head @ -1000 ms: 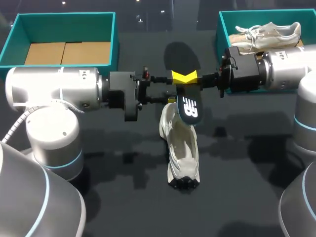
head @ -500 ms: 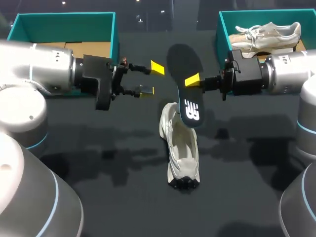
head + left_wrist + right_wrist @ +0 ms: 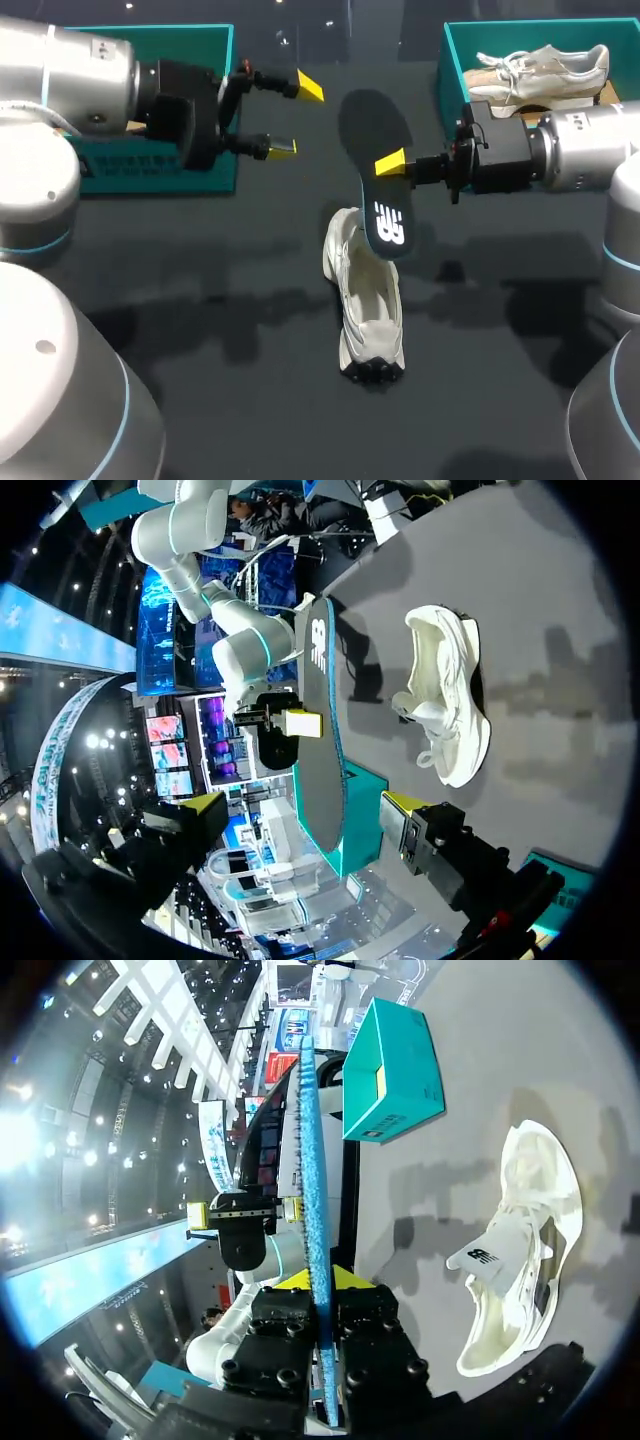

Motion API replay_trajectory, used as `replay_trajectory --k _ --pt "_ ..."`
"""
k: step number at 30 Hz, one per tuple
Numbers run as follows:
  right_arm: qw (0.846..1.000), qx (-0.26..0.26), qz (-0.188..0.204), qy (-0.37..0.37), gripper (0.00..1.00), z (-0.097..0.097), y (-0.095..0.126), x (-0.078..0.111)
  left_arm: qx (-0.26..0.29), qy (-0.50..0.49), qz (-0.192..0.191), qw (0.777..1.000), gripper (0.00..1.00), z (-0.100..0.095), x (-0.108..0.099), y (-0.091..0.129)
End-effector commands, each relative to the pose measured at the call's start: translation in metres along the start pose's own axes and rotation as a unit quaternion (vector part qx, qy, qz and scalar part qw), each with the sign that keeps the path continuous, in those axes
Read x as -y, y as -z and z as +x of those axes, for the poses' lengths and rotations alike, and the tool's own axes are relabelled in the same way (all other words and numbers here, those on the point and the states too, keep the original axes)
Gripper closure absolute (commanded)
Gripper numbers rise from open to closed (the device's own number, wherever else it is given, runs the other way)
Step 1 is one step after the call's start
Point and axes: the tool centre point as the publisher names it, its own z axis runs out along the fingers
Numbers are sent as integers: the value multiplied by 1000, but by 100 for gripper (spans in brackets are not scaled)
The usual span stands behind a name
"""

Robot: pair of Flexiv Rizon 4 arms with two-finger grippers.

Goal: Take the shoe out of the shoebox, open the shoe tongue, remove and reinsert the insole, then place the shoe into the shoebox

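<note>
light: moderate, overhead | shadows: soft, overlapping, on table point(image 3: 250, 400) | glare: lamps, right wrist view

My head camera sits above and behind me, looking down on the whole table point(image 3: 200, 330) from well off. The left wrist camera faces right across it; the right wrist camera faces left (far closer, the insole point(image 3: 312, 1210) edge-on just ahead of it). All three share that insole and the white shoe point(image 3: 368, 300).
</note>
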Motion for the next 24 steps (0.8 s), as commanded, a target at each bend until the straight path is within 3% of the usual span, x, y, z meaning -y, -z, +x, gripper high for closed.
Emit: replay_trajectory --k 1,9,14,18,24 --pt "1000 1 -1 0 100 0 -1 1 -141 26 7 990 0 -13 -13 -3" --pt "1000 1 -1 0 100 0 -1 1 -141 26 7 990 0 -13 -13 -3" --pt "1000 1 -1 0 100 0 -1 1 -165 37 2 986 0 -49 -24 6" --pt "1000 1 -1 0 100 0 -1 1 -229 37 21 972 0 -74 -31 10" --pt "1000 1 -1 0 100 0 -1 1 -337 34 56 939 0 -90 -37 2"
